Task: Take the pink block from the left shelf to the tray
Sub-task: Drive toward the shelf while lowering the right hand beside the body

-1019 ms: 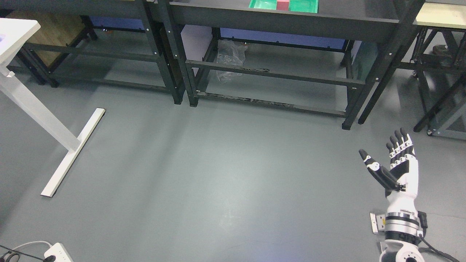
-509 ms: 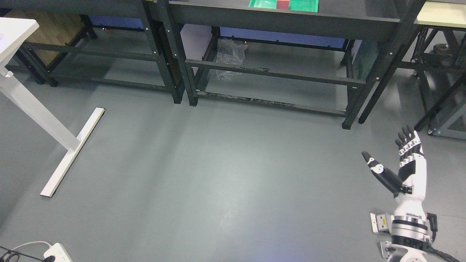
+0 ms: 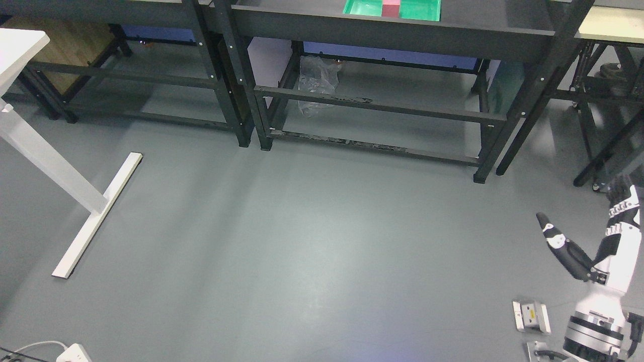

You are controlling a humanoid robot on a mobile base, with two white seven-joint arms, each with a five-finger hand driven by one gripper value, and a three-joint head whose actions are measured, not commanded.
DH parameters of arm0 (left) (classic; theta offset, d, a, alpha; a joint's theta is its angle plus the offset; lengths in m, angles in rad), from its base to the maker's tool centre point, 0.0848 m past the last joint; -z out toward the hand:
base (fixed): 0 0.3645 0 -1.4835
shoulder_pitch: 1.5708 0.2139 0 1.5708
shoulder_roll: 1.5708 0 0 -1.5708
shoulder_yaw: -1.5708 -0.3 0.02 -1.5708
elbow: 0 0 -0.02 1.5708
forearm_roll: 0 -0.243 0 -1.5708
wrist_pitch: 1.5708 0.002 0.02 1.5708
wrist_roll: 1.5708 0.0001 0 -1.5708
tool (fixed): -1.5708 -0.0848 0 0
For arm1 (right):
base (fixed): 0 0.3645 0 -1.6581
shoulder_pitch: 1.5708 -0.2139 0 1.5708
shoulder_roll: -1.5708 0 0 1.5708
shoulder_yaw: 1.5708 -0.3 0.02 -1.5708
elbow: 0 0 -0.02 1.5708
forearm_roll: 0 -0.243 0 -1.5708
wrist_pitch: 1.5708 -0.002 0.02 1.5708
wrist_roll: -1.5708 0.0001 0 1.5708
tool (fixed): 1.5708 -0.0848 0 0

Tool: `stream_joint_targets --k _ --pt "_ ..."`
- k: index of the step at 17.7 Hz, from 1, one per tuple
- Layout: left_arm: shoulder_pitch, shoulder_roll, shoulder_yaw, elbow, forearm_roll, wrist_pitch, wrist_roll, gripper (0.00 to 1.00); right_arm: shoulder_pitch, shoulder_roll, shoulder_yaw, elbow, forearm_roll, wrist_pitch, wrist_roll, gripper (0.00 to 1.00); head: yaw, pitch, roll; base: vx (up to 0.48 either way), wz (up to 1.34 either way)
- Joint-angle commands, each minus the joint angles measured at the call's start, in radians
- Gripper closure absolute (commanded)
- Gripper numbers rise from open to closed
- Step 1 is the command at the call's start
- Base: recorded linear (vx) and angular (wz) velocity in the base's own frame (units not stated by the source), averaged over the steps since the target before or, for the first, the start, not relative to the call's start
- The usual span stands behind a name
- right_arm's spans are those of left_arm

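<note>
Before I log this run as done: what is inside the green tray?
A pink block sits in the green tray on the shelf. The tray's far part is cut off by the picture's top edge.

Dark metal shelf (image 3: 392, 30) runs along the top of the view. On its top board, near the front edge: green tray (image 3: 420, 9), partly cut off by the frame. Pink block (image 3: 390, 8) sits inside the tray, midway between its left and right ends. Lower level of the shelf: crumpled clear plastic bag (image 3: 317, 83) at the left end. Grey floor (image 3: 302, 241) carries the shelf legs, a white table foot (image 3: 98, 213) at left, a white power strip (image 3: 75, 353) at the bottom left corner.
</note>
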Motion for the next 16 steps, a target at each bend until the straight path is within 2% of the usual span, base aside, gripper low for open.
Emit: stream_joint_targets --k 1,2,3,6,11,16 --pt "0.009 0.017 0.000 0.000 -0.002 0.000 0.000 0.00 -0.062 -0.001 -0.046 0.022 0.520 0.194 -0.010 0.00 0.0000 0.000 0.000 0.117 0.02" --pt "0.009 0.017 0.000 0.000 -0.002 0.000 0.000 0.00 -0.069 -0.001 -0.041 0.019 0.626 0.268 -0.011 0.00 0.0000 0.000 0.000 0.117 0.02" --pt "0.009 0.017 0.000 0.000 -0.002 0.000 0.000 0.00 -0.068 -0.001 -0.032 0.011 0.677 0.298 -0.011 0.00 0.0000 0.000 0.000 0.122 0.03" --pt "0.009 0.017 0.000 0.000 -0.002 0.000 0.000 0.00 -0.059 -0.001 0.051 -0.004 0.696 0.405 -0.011 0.01 0.0000 0.000 0.000 0.154 0.01" --pt "0.009 0.017 0.000 0.000 -0.002 0.000 0.000 0.00 -0.052 -0.001 0.111 -0.012 0.696 0.415 -0.007 0.02 0.0000 0.000 0.000 0.163 -0.01" --pt "0.009 0.017 0.000 0.000 -0.002 0.000 0.000 0.00 -0.069 -0.001 0.117 -0.012 0.696 0.416 0.001 0.01 0.0000 0.000 0.000 0.130 0.05"
